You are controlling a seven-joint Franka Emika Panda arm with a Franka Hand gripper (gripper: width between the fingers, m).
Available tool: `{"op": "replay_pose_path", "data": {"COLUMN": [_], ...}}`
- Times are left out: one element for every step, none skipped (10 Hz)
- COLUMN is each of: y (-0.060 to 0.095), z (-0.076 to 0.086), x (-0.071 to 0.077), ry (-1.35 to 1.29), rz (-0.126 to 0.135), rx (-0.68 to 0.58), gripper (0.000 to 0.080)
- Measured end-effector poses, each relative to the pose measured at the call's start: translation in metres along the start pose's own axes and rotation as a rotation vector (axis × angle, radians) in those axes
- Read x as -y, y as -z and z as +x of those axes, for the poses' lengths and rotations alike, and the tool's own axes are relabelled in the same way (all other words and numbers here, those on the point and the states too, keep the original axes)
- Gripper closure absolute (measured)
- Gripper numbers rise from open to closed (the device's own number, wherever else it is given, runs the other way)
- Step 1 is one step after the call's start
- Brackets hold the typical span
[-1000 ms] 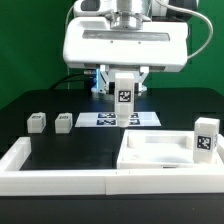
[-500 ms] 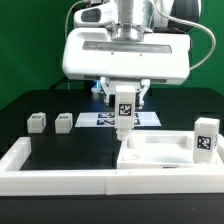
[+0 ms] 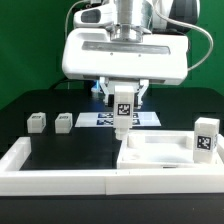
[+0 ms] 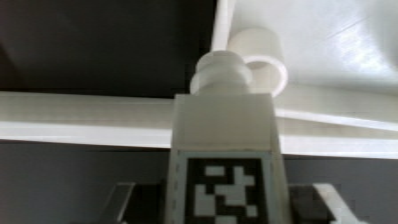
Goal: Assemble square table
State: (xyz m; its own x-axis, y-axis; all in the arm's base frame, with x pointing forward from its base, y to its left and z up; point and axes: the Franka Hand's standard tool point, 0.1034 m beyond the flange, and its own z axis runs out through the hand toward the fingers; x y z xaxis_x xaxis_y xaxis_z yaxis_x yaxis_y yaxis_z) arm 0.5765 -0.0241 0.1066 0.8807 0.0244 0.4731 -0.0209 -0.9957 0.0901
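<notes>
Wrist view: tool [image 3: 123,100] partly closed, clamped on leg [image 4: 222,140] over slab [image 4: 338,70] corner. Risk of jamming or misseating if lowered tilted.

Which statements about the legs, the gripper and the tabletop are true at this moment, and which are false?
1. The gripper holds one leg upright. True.
2. Two loose legs lie on the tabletop. False: they sit on the black table, at the exterior view's left, apart from the tabletop.
3. Another leg stands upright at the tabletop's side on the exterior view's right. True.
4. The held leg rests flat on the marker board. False: it hangs upright, its lower end near a tabletop corner.
</notes>
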Motion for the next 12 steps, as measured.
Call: {"op": "replay_pose_path", "data": {"y": [-0.003, -0.005, -0.008, -0.015, -0.020, -0.020, -0.020, -0.020, -0.020, -0.020, -0.021, -0.024], "z": [0.003, 0.008, 0.015, 0.019, 0.019, 0.018, 0.018, 0.017, 0.017, 0.017, 0.017, 0.014], "x": [0.002, 0.007, 0.010, 0.007, 0.008, 0.016, 0.015, 0.014, 0.015, 0.015, 0.015, 0.018], "ry": [-0.025, -0.034, -0.032, -0.041, -0.048, -0.052, -0.048, -0.048, -0.048, -0.048, -0.047, -0.041], "rz": [0.002, 0.007, 0.011, 0.012, 0.017, 0.026, 0.025, 0.024, 0.025, 0.025, 0.024, 0.025], "rx": [-0.003, -0.008, -0.013, -0.015, -0.017, -0.012, -0.013, -0.012, -0.012, -0.012, -0.013, -0.011], "gripper": [0.0509, 0.0509, 0.0509, 0.0509, 0.0509, 0.0509, 0.0509, 0.0509, 0.0509, 0.0509, 0.0509, 0.0509]}}
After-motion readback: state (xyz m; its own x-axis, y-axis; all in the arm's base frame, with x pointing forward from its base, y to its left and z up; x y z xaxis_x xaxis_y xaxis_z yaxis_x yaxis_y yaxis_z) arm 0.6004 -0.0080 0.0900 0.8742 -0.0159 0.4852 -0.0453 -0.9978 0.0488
